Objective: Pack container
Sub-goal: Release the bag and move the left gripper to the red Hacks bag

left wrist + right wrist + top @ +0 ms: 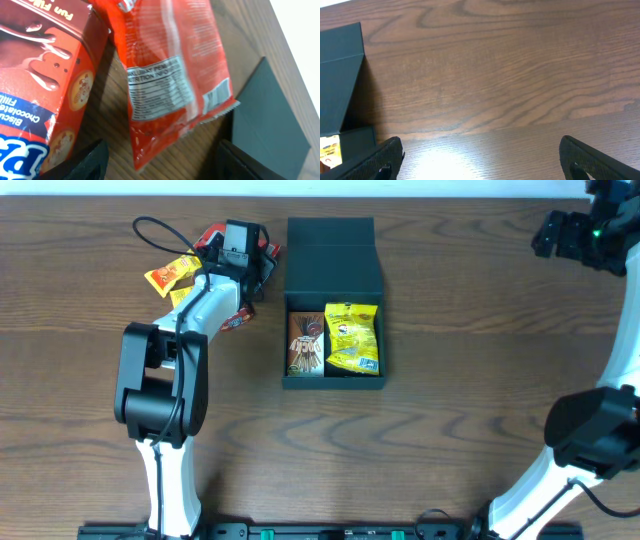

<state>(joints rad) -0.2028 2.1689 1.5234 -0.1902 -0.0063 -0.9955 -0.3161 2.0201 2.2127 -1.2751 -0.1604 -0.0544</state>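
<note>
The dark teal-black container [333, 380] lies open mid-table, its flap lid [331, 265] folded back. Inside lie a brown packet [306, 343] and a yellow packet [352, 338]. My left gripper [243, 265] is open over the snack pile left of the lid. In the left wrist view its fingers [162, 162] straddle the lower end of a red packet [172, 75], beside a red biscuit box [47, 85]. The lid's edge also shows in that view [272, 120]. My right gripper [560, 235] is open and empty, raised at the far right; its view [480, 155] shows bare table and the container's side [340, 65].
Orange-yellow packets [170, 275] and more red packets [236, 320] lie around the left arm. A black cable [160, 230] loops at the far left. The table's far edge runs along the top.
</note>
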